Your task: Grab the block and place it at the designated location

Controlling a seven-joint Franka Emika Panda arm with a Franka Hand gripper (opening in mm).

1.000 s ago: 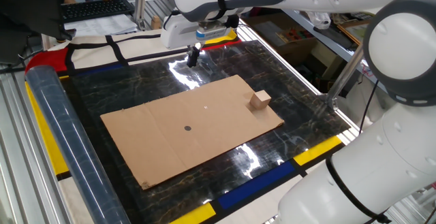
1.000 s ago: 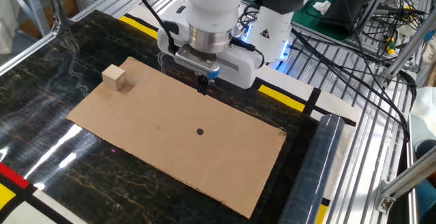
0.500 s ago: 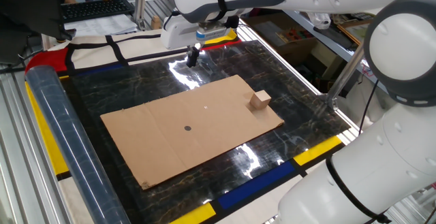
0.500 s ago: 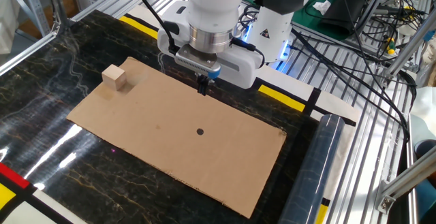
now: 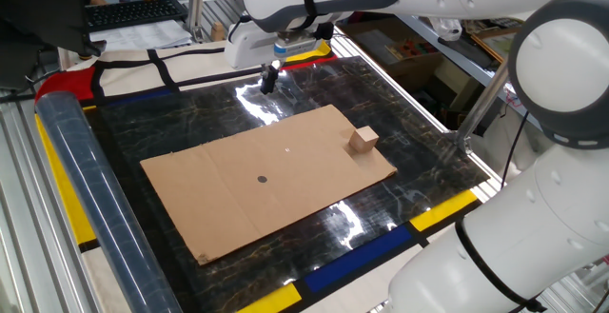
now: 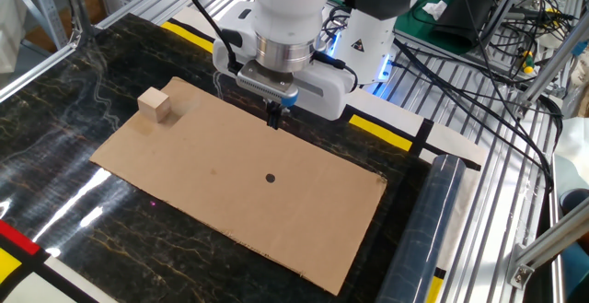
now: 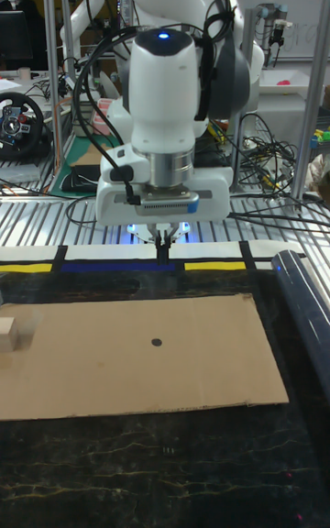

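Note:
The block (image 5: 363,141) is a small pale wooden cube resting near one corner of the brown cardboard sheet (image 5: 238,199); it also shows as the block (image 6: 155,105) and the block (image 7: 7,335) at the picture's left edge. The designated location (image 5: 263,179) is a tiny black dot near the sheet's middle, likewise the designated location (image 6: 270,178) and the designated location (image 7: 156,342). My gripper (image 5: 269,78) hangs above the sheet's middle, well away from the block, fingers together and holding nothing; the same gripper (image 6: 273,115), gripper (image 7: 163,249).
A tiny white speck (image 5: 287,146) lies on the cardboard. A clear plastic roll (image 5: 81,180) lies along one side of the dark marble table (image 5: 190,113). Yellow, blue and red tape borders the table. Cables and metal rails (image 6: 479,73) surround it.

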